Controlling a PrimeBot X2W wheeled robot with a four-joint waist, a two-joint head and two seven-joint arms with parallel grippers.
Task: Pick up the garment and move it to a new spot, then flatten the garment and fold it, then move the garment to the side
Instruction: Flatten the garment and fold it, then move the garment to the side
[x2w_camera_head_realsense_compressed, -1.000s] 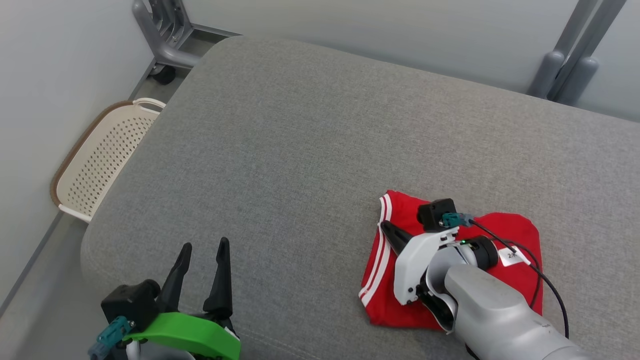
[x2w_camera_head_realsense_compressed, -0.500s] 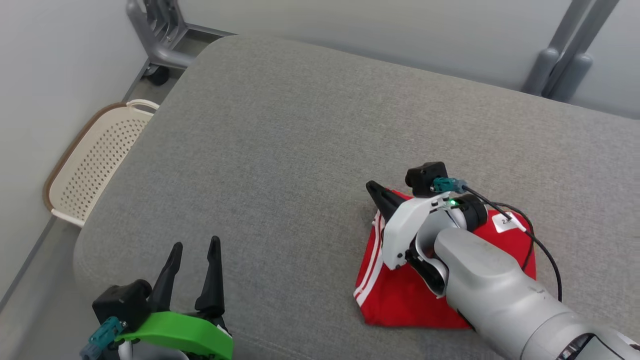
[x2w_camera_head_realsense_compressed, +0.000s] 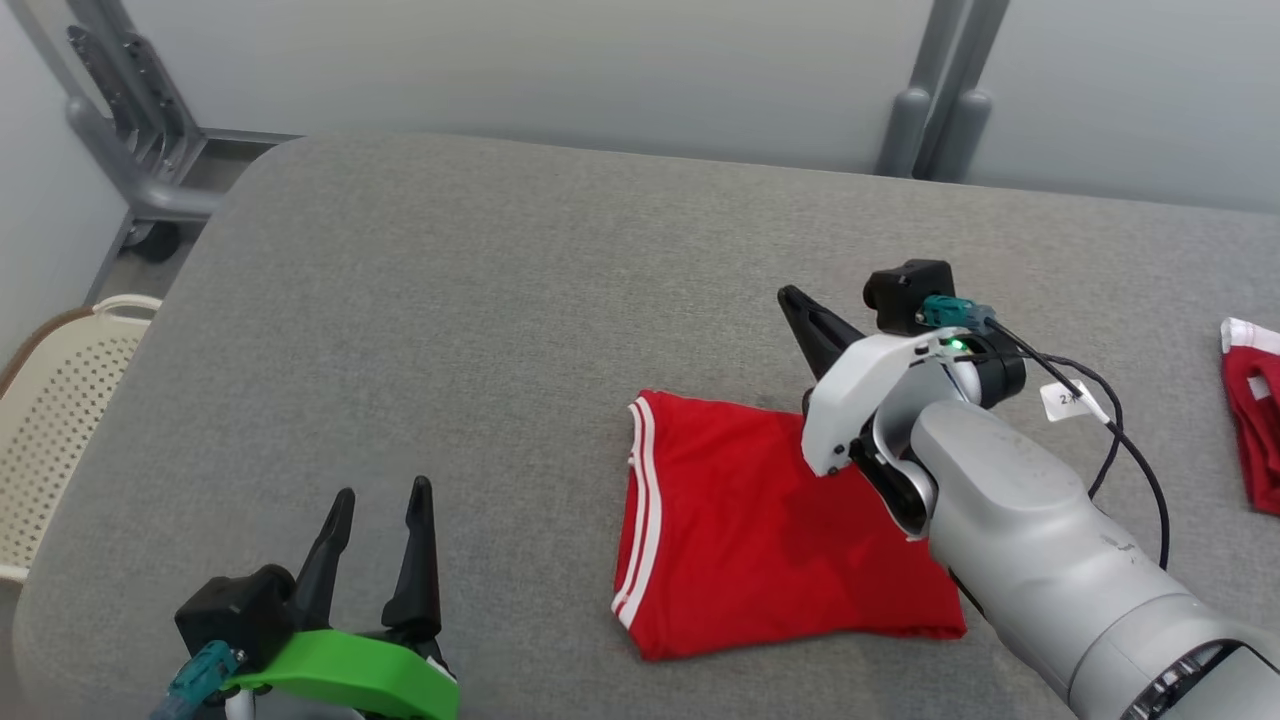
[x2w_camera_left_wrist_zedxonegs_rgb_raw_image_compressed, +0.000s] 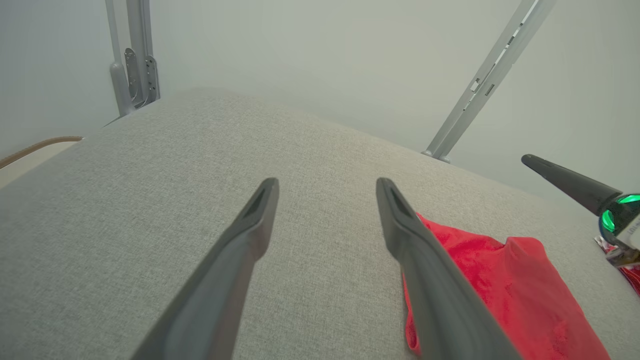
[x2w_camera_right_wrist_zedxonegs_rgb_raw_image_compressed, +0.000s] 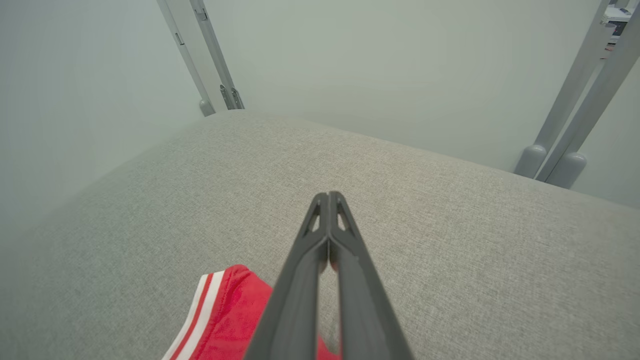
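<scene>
Folded red garment (x2w_camera_head_realsense_compressed: 760, 530), perhaps jersey, white-striped edge, on woven grey cushion (x2w_camera_head_realsense_compressed: 450, 300)

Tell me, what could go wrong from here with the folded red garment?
1. The right gripper is shut and empty over the far edge of the red garment. If it grips the top layer alone, the fold may open.
2. A second garment, also red, lies at the right edge of the grey surface. Sliding the folded one that way could mix them.
3. The left gripper is open and far off, so it probably cannot steady the cloth.
</scene>
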